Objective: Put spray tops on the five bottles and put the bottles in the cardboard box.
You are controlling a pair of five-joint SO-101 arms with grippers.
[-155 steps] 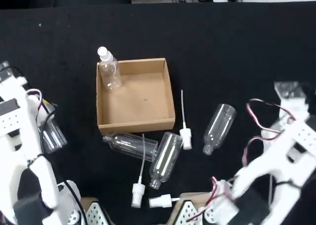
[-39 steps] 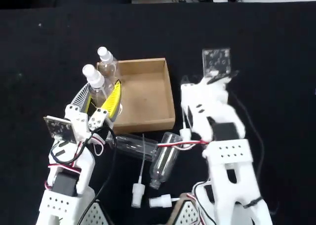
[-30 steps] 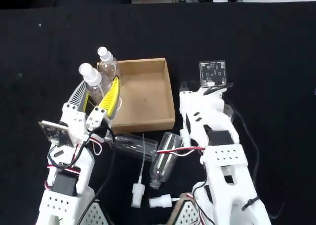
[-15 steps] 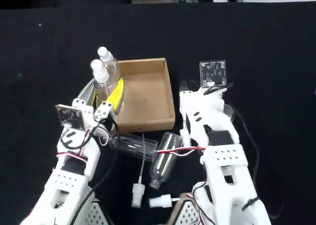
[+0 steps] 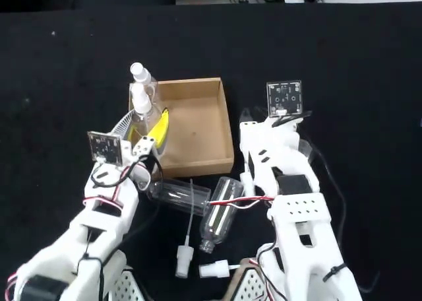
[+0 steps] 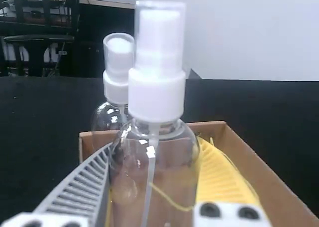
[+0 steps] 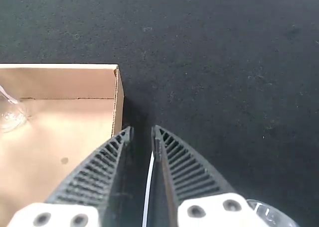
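The high camera looks straight down on the table [image 5: 330, 50] from well above. The left wrist camera looks level, very close behind a bottle [image 6: 159, 172]; the right wrist camera tilts steeply down, near the tabletop. All three take in the cardboard box [image 5: 198, 166].

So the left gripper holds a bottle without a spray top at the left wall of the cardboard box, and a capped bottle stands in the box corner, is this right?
Not quite. The held bottle in the left gripper does carry a white spray top, as the left wrist view shows. The rest is right: it is at the cardboard box's left wall, and a capped bottle stands in the corner.
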